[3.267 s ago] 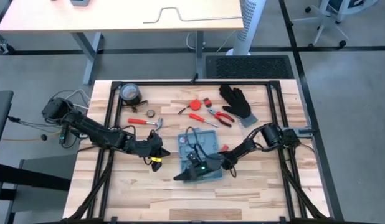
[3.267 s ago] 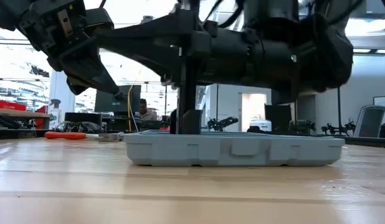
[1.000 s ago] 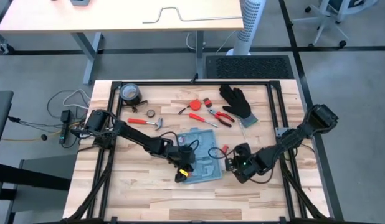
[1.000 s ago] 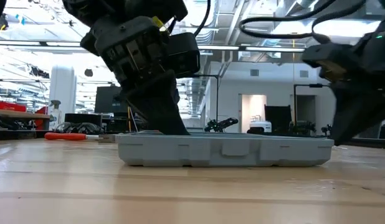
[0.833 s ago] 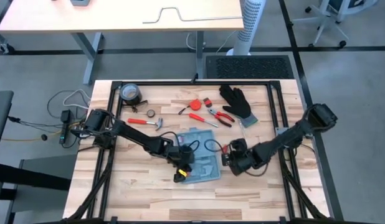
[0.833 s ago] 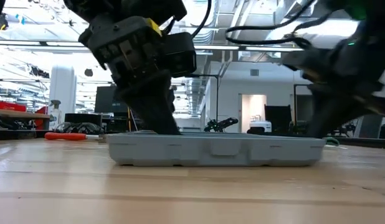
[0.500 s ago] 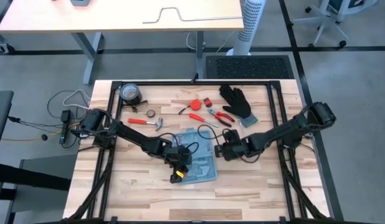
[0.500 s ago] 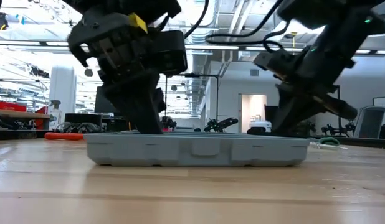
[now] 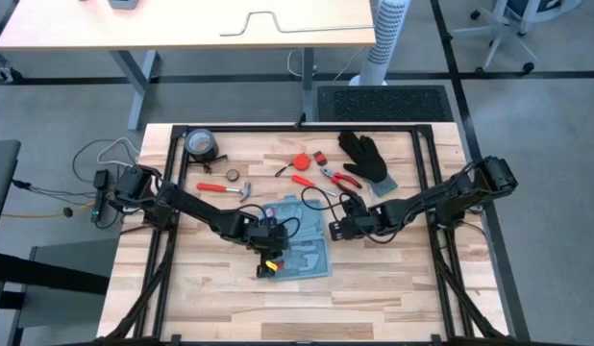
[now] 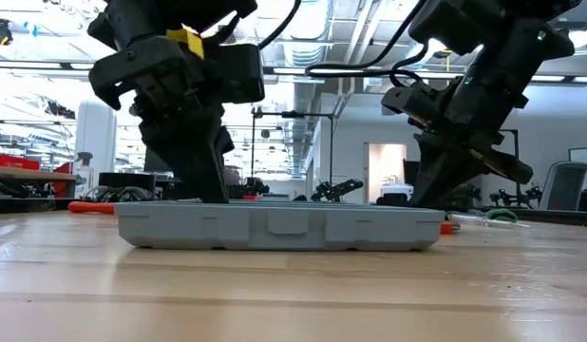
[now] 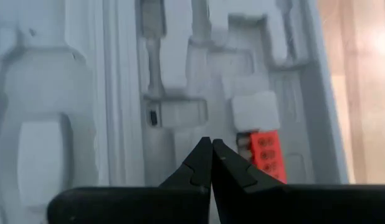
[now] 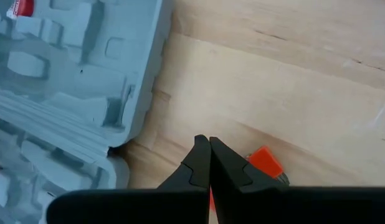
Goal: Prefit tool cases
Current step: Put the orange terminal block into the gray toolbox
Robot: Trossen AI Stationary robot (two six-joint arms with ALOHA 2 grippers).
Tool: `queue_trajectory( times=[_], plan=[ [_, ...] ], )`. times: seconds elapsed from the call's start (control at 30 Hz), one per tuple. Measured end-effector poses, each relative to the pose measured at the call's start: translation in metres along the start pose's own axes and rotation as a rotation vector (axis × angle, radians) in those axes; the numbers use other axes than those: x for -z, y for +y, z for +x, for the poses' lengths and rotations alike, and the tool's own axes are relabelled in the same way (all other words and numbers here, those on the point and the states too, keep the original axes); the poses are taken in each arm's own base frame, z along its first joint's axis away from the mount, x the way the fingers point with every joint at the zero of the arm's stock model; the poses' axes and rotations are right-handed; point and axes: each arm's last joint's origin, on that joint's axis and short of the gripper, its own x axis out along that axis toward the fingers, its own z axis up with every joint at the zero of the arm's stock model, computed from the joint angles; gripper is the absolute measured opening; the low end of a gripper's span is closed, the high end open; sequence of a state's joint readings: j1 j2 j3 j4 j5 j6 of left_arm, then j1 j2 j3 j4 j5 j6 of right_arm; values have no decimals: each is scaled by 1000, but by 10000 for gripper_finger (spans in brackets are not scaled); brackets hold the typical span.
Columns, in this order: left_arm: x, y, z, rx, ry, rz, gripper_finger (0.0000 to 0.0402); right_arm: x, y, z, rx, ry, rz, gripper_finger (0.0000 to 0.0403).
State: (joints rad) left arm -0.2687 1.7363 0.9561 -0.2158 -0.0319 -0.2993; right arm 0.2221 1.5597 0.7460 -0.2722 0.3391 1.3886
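The light-blue tool case (image 9: 303,242) lies open and flat on the table, its moulded slots up; a red piece (image 11: 264,155) sits in one slot. My left gripper (image 11: 211,144) is shut, with its tips down in the case's left part (image 9: 274,258). My right gripper (image 12: 209,142) is shut and stands just off the case's right edge (image 9: 335,229), over bare wood beside a small orange piece (image 12: 265,160). In the low view both grippers come down behind the case's near wall (image 10: 274,228). My left gripper presses its shut fingertips from above into the moulded tray (image 11: 180,115) of the case, among the tool slots. The case rests flat on the table. My right gripper's tips are close to the wood and the orange piece; I cannot tell whether they touch anything.
At the far side of the table lie a black glove (image 9: 366,159), red-handled pliers (image 9: 341,181), a red screwdriver (image 9: 303,181), a hammer (image 9: 225,189), a tape roll (image 9: 201,144) and a red tape measure (image 9: 302,161). A black frame (image 9: 427,192) borders the tabletop.
The case has slid flat along the table toward its left edge and turned a little, with my left gripper's shut tips staying in it and moving the same way. My right gripper, still shut, has gone toward the left and far edges, to the case's right edge.
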Motion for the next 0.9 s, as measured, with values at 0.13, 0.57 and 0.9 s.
queue_trajectory(
  times=[0.13, 0.57, 0.9],
  plan=[
    [-1, 0, 0, 3, -11, -7, 0, 0, 0, 0, 0, 5, -2, 8],
    [0, -3, 0, 6, -9, -28, 0, 23, 6, 28, -15, 134, -29, 8],
    [2, -10, -1, -8, -5, -13, 0, 68, 12, -15, 9, 176, -59, 8]
  ],
)
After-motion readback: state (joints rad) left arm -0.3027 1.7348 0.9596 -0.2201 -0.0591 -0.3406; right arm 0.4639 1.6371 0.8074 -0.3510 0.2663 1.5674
